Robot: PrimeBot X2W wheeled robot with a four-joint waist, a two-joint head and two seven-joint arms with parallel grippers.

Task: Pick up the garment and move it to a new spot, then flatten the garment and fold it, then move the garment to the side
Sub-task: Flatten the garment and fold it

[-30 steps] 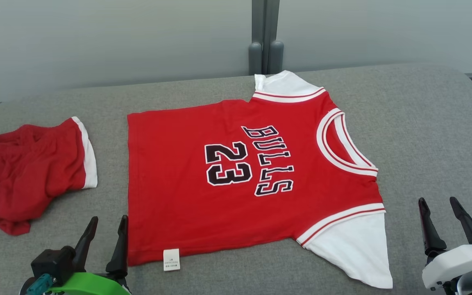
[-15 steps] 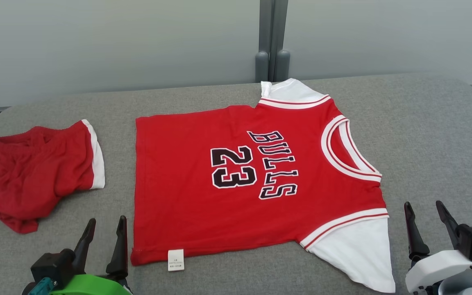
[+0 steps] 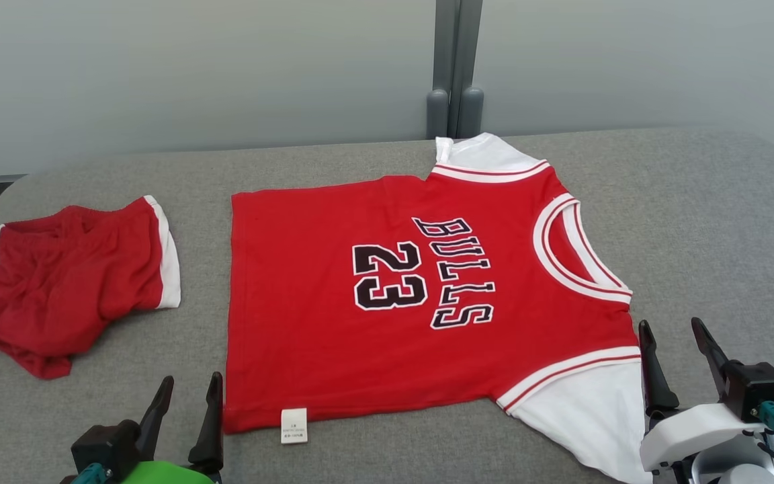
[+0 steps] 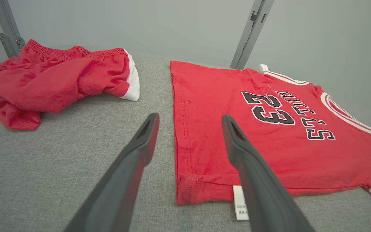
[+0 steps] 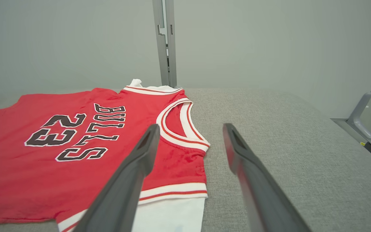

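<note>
Across centre of grey table, red Bulls jersey spread flat, collar rightward. By near hem corner, left gripper parted, empty; right gripper parted, empty, beside near white sleeve.

A robot lab or test bay is indicated, not a home. A padded bench covered in plain grey cloth is set against bare, pale grey-green panels, which are joined by a grey metal post. A slanted metal brace is seen beside the bench's right end, and further metal uprights at its left.
</note>
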